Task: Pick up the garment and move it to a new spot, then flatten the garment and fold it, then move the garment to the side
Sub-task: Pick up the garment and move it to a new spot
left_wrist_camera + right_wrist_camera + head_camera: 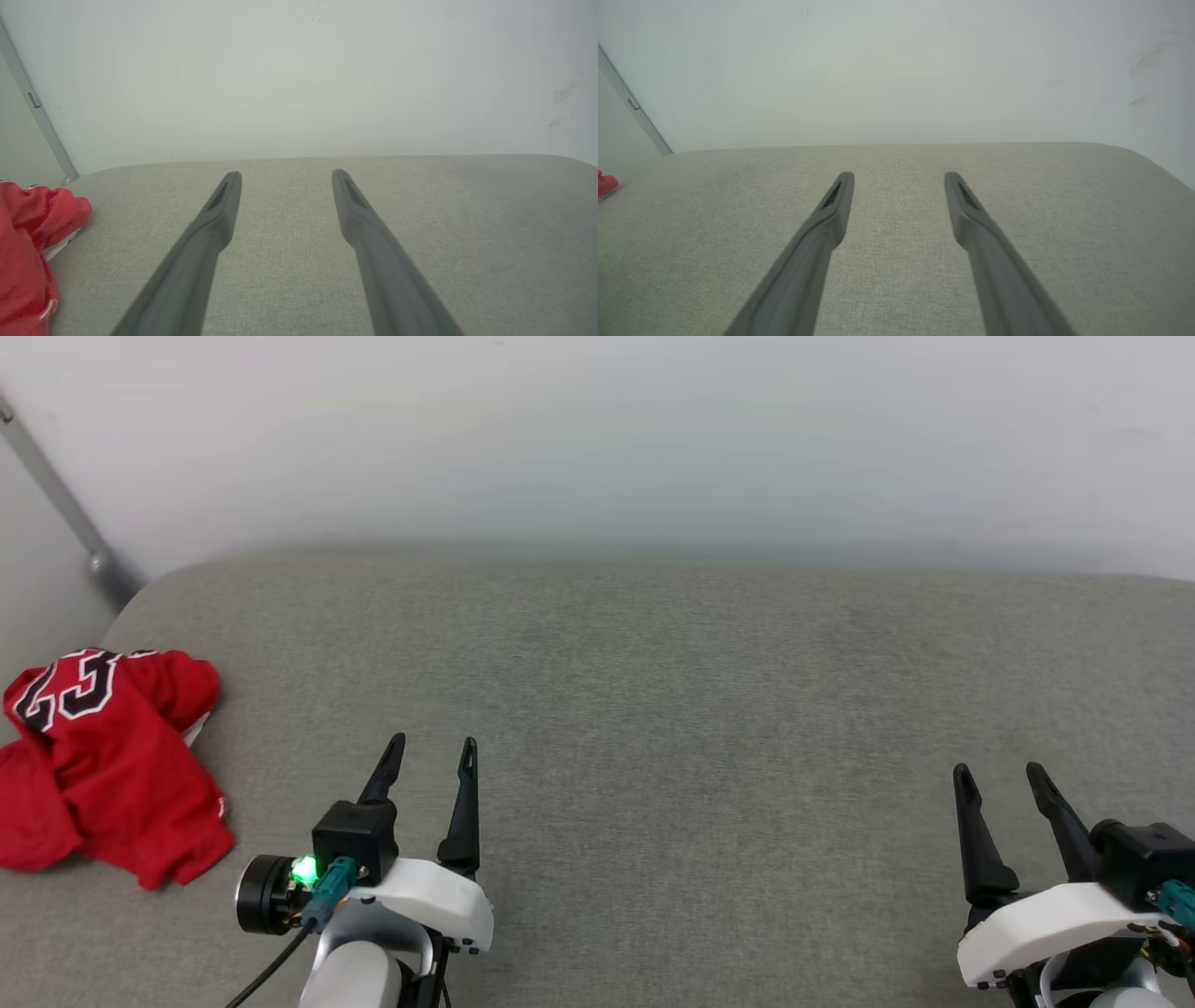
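Here the garment (103, 765) lies crumpled at the left edge of the grey surface (653, 709). Left gripper (431, 751) and right gripper (1001, 777) hover empty, jaws wide.

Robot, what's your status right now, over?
Left gripper open, empty. Right gripper open, empty. Red shirt crumpled at far left, untouched. Plain grey cushion between it and the nearer gripper.
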Controlling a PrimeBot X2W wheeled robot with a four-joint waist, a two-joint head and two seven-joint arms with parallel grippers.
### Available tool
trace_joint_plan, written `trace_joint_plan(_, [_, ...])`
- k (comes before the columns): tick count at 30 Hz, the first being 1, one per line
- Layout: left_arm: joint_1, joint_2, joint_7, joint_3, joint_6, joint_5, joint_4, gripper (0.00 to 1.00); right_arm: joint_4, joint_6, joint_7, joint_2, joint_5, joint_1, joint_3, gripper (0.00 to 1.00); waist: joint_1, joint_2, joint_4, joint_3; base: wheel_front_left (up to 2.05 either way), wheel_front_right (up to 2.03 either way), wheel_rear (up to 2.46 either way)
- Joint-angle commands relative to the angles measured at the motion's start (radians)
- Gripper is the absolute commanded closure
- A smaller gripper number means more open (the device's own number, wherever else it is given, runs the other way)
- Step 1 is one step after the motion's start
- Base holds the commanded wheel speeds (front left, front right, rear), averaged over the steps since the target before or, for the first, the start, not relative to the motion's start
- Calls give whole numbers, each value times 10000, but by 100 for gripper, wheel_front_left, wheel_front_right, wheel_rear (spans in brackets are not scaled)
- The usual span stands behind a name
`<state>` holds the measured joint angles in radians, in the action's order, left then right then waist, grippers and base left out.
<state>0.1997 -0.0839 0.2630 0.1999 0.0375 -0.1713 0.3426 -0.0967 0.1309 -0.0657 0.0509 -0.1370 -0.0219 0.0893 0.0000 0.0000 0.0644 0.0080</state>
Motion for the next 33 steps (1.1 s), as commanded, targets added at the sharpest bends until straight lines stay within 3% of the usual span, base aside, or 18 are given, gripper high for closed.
trace_joint_plan(1, [129,12,25,-74,24,-111,-108,0,89,-3,-2,-11,47,-125,7,0,0,0,256,48,0,0,0])
trace_joint_plan(26, [-20,-521,-32,-279,427,-53,-346,0,560,-3,280,-10,363,-241,-581,0,0,0,3494,160,0,0,0])
trace_joint_plan(33, [-133,-594,-160,-271,478,-174,-513,0,557,-5,306,-10,341,-280,-765,0,0,0,4058,160,0,0,0])
